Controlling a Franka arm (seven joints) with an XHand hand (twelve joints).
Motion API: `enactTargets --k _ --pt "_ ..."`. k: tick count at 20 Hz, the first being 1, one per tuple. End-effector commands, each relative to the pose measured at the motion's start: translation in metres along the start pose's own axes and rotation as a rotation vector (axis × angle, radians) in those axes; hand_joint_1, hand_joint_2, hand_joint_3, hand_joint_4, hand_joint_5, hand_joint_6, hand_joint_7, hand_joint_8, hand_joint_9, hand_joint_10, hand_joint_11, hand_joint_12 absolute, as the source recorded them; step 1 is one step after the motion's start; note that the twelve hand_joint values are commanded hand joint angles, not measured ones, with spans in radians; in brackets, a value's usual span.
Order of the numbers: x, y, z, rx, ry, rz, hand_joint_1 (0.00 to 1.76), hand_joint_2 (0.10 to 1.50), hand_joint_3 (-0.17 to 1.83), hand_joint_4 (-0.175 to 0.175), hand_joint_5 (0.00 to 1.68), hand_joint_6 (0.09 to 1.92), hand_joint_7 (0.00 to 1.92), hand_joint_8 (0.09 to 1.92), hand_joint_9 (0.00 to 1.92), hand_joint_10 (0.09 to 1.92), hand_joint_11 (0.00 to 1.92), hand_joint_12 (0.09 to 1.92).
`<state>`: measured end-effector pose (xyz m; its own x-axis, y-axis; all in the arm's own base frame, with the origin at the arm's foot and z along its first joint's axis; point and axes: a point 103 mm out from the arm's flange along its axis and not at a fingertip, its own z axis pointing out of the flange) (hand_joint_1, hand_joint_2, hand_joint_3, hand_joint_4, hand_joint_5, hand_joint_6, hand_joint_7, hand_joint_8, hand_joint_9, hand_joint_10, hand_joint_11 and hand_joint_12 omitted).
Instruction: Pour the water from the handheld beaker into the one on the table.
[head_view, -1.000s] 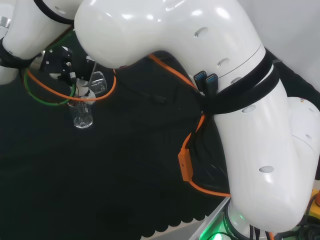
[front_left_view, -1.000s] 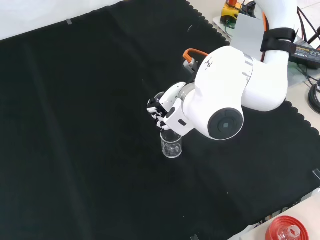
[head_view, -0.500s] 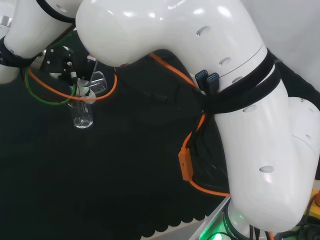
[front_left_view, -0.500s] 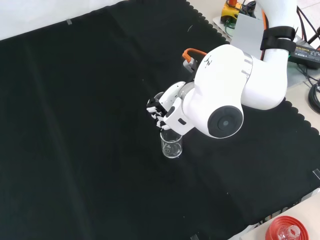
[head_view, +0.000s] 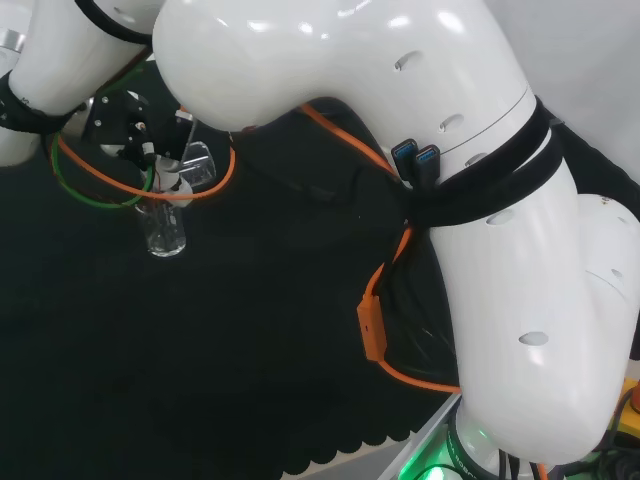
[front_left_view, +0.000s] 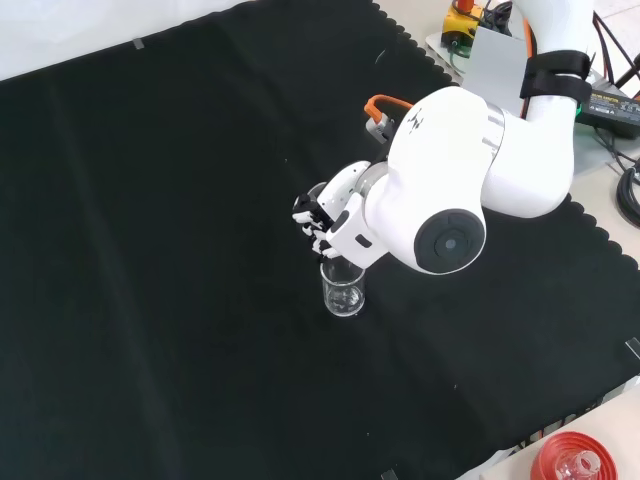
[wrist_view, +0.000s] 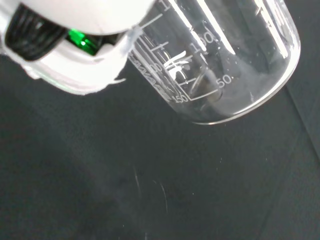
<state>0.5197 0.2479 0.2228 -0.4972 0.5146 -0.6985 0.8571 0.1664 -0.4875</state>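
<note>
Held beaker (wrist_view: 220, 60) is clamped in the hand (front_left_view: 322, 222), fingers curled round it, and it's tipped over with its long axis slanting down toward the table beaker (front_left_view: 343, 289). That one stands upright on the cloth (front_left_view: 160, 250) right below the hand, mouth just under the tilted rim, so the pour lines up from here, I'd say. Printed graduation marks run along the held glass; can't tell how much water is left.

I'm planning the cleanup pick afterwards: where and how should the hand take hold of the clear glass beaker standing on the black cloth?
Probably round the straight side wall of the clear glass beaker, coming in level from the side. It stands upright with its mouth open, and the hand hangs just above its rim, so its top is crowded.
</note>
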Motion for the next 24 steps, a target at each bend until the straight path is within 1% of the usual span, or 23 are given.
enactTargets --k 1,5,24 --pt "-0.0002 -0.0014 0.0024 0.001 0.002 0.003 1.14 0.64 0.64 0.175 1.35 0.53 1.72 0.09 1.57 0.09 1.09 0.92" --pt "0.0003 -0.0008 -0.0013 0.009 -0.009 0.002 1.14 0.64 0.64 0.175 1.35 0.53 1.72 0.09 1.57 0.09 1.09 0.92" --pt "0.0006 -0.0003 -0.0011 0.011 -0.015 0.004 1.14 0.64 0.64 0.175 1.35 0.53 1.72 0.09 1.57 0.09 1.09 0.92"
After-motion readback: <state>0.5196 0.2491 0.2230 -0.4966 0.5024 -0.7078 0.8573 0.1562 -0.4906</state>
